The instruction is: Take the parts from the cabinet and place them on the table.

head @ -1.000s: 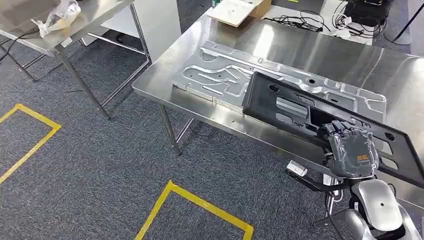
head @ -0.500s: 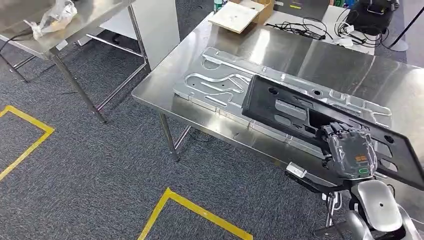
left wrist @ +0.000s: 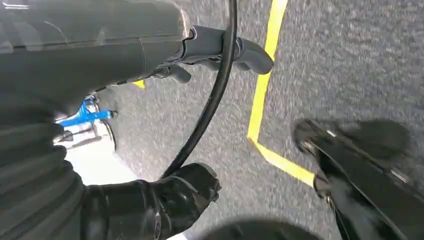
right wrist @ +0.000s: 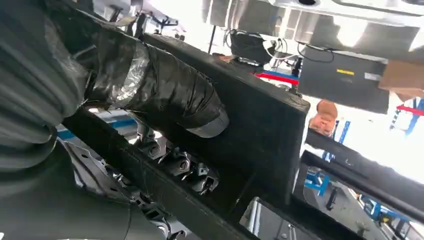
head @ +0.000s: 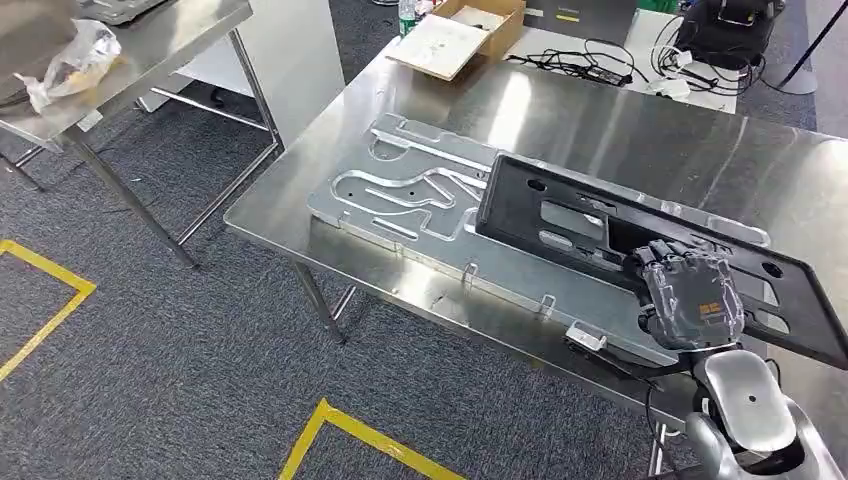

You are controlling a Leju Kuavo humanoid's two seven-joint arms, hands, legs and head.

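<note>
Your right hand (head: 692, 298) is clamped on the black panel (head: 560, 215), a long flat part with cut-out windows; the fingers (right wrist: 192, 172) wrap through one opening and the thumb (right wrist: 165, 95) presses across the panel's bar, as the right wrist view shows closely. You are holding the panel over the steel table (head: 640, 125), above the table's near edge toward its right end, and one long side of it is raised, so it sits tilted, not flat. Whether its far side touches the table you cannot tell. Beneath and just beyond it lies a silver metal plate (head: 400, 185) with stamped grooves, flat on the table near the near-left corner, partly covered by the panel. At the far edge you can see an open cardboard box (head: 460, 35) and a tangle of black cables (head: 590, 62). A second steel table (head: 150, 45) stands well apart, carrying a crumpled plastic bag (head: 65, 62). Yellow tape lines (head: 350, 430) mark the grey carpet. Your left hand (left wrist: 150, 207) hangs over the carpet, dark fingers curled inward with nothing in them.
</note>
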